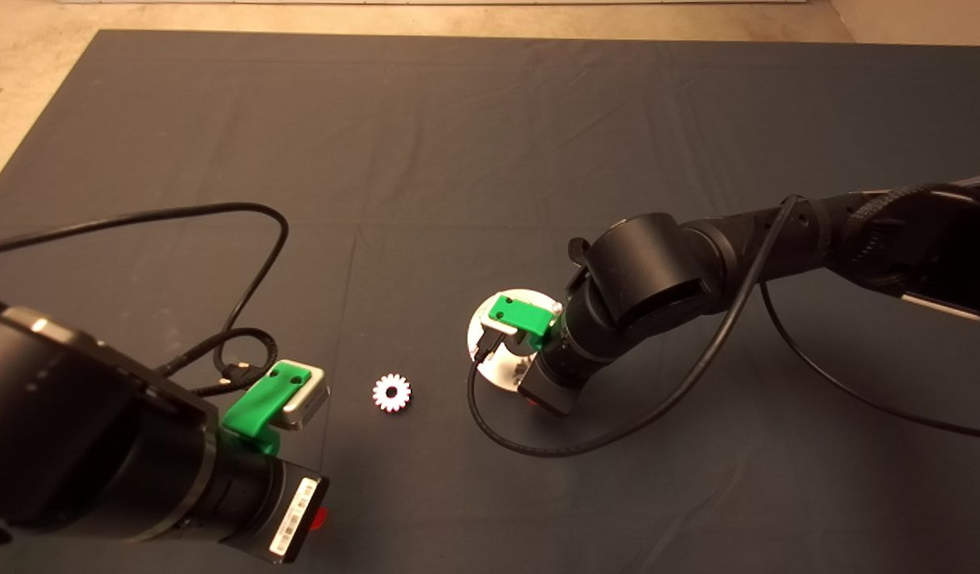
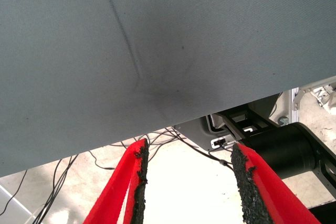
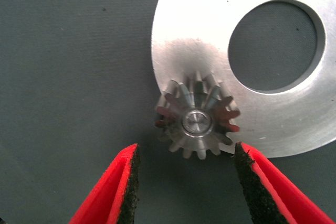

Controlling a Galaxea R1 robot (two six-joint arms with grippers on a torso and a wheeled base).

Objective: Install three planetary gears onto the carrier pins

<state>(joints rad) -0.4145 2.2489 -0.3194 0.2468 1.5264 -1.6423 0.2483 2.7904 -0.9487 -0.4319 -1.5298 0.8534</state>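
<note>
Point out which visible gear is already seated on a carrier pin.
The gear on the disc, between the open right gripper fingers, with the pin end showing in its hole. The other gear lies loose on the mat.

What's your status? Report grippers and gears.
Right gripper over the disc, jaws open, one gear seated on a pin. Left gripper parked, open, empty. One loose gear on the mat. Nothing blocking.
</note>
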